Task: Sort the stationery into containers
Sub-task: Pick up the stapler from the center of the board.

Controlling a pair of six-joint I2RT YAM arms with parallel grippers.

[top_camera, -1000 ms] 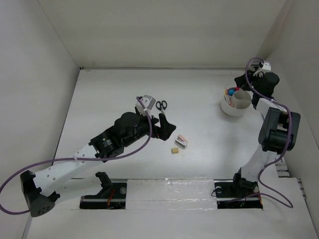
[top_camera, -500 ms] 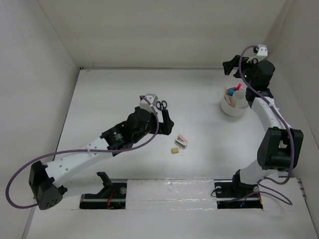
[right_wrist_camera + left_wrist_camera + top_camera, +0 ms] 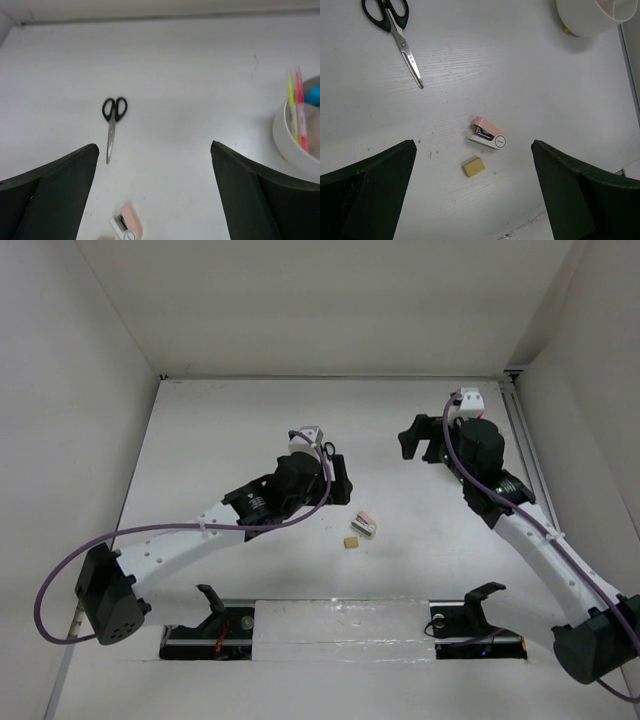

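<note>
Swung left off the white organizer (image 3: 299, 142), my right pincer (image 3: 155, 197) faces the scissors (image 3: 112, 125) lying near the middle of the counter (image 3: 190, 75). Its jaws are spread wide, empty. My left pincer (image 3: 472, 200), equally spread and empty, hovers above the eraser (image 3: 473, 166) and pink block (image 3: 486, 139).

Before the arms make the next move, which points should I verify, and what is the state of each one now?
1. Left end effector open and empty: ok.
2. Right end effector open and empty: ok.
3. Scissors flat, blades closed, nothing touching them: ok.
4. Block and eraser apart, so each can be grasped alone: ok.
5. Cup has a free compartment: cannot tell, because only part of it is in view.
6. All stationery sorted: not ok. Scissors, block and eraser lie outside the cup.
</note>
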